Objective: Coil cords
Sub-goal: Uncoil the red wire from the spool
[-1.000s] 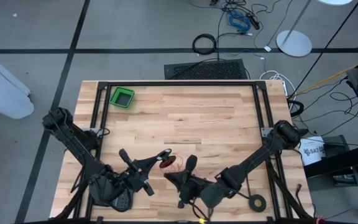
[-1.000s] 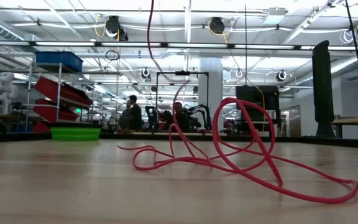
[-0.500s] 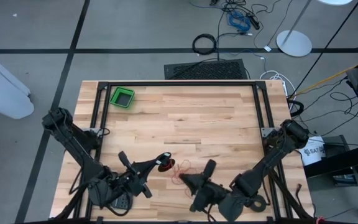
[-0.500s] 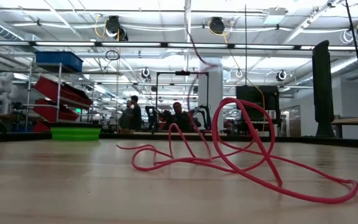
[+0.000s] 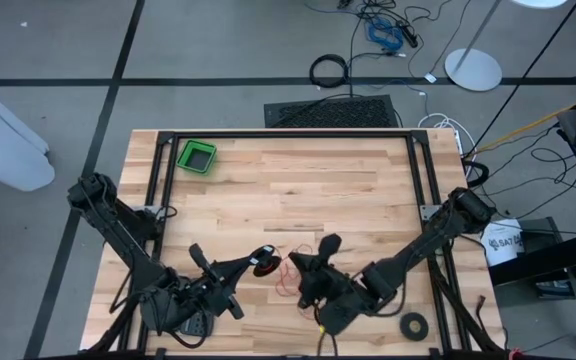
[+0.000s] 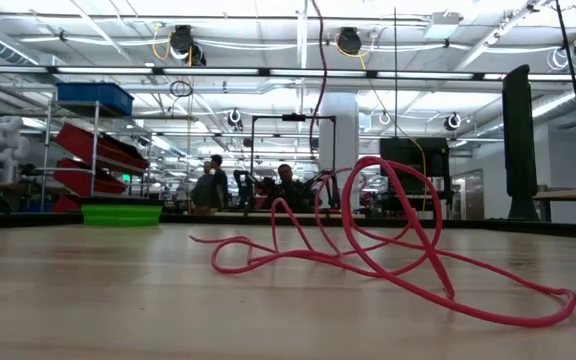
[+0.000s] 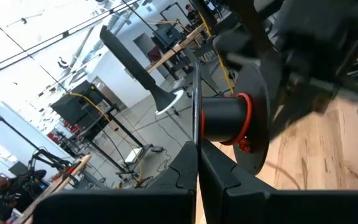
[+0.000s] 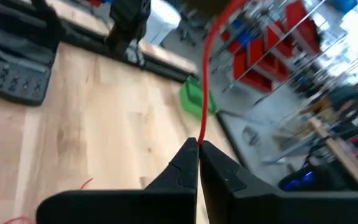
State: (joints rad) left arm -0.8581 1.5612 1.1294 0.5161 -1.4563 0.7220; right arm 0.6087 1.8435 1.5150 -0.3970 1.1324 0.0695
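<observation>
I have the left tool (image 5: 265,256) high over the near-middle of the bench (image 5: 348,190), its fingers pressed together on the flange of a small black spool (image 7: 235,119) with some red cord already wound on its hub; the right tool (image 5: 311,262) sits just beside it, fingers (image 8: 188,163) pinched on the red cord (image 6: 388,250) itself, a strand running up and away from the tips in the right wrist view.

The rest of the cord lies in a loose tangle of loops on the bench between and just in front of the two tools, some loops standing up off the wood in the low view.

I judge it thin, light and springy; limp enough to bend anywhere, yet with enough memory to hold those arcs and to spring off the spool if tension drops; the jacket looks smooth, so a light pinch could let it slide. The best hold seems close to the spool, on a single strand, not across a crossing of loops.

Room: open wood lies ahead as far as the green bin (image 5: 197,156) at the far left corner; the black tape ring (image 5: 413,324) lies near the front right, well apart; the near edge is close behind both tools; the two wrists are near each other, which I think is the tightest clearance.
</observation>
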